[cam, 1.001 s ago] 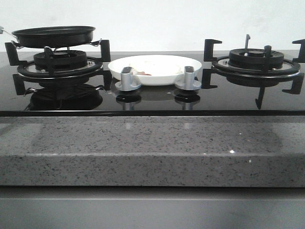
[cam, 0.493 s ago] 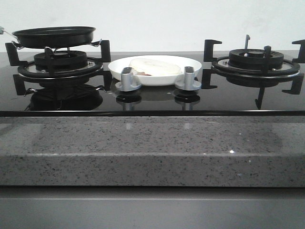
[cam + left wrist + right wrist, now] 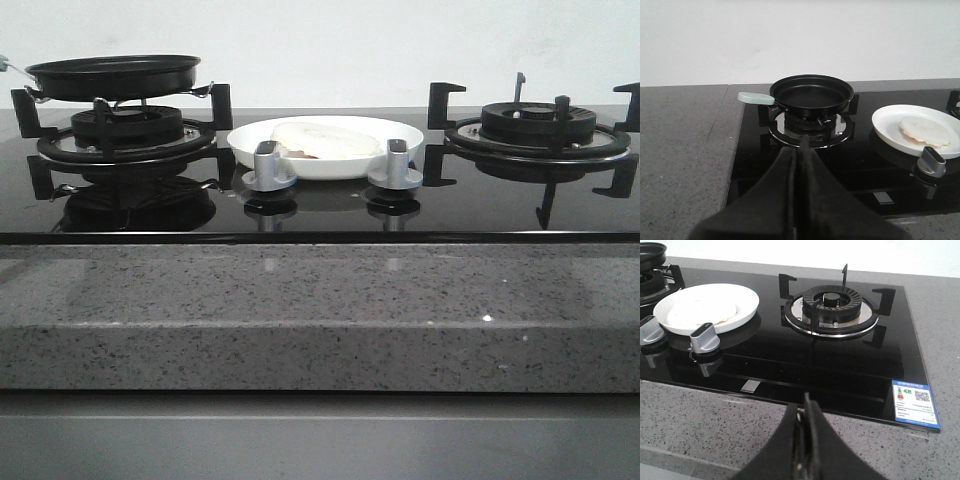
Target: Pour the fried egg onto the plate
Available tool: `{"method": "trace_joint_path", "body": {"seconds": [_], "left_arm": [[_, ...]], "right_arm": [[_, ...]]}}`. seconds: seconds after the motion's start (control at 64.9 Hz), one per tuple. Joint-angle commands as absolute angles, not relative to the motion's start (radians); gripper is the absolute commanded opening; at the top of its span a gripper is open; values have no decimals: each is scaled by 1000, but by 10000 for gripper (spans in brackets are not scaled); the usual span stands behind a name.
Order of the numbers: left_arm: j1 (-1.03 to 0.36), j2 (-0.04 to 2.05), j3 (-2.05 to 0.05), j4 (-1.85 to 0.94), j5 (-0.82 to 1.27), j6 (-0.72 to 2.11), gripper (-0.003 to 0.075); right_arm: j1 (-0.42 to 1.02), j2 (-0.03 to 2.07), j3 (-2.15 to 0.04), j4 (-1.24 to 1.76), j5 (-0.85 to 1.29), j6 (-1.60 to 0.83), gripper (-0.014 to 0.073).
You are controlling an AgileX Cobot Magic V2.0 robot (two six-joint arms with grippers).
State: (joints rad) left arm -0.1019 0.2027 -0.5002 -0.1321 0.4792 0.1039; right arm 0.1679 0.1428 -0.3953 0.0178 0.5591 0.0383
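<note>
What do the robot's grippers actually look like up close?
Only the fingertips show, one pair in each wrist view. The left gripper and the right gripper both have matte black fingers, broad at the base and tapering to a narrow tip. No cables, markings or arm links are visible.

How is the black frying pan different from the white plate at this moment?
The frying pan is black and empty; the plate is glossy white and holds the fried egg. The frying pan sits raised on the left burner; the plate lies on the glass hob. Both are round, and no gripper touches either.
</note>
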Motion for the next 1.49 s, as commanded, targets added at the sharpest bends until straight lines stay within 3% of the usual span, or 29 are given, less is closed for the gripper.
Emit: {"method": "trace_joint_path", "body": {"seconds": [0.0,0.739,1.14,1.478], "left_arm": [[-110,212,-522,-140,392,96,-20],[-104,180,-497,-138,392,96,-19],[-17,-24,-223,-144,383,96,-19],[20,-24,-36,-179,147,96,-19]], "right_arm": [[162,153,-421,10,474,38,-60],[162,153,-421,10,474,38,-60],[162,153,-421,10,474,38,-60],[162,153,-421,10,474,38,-60]]}}
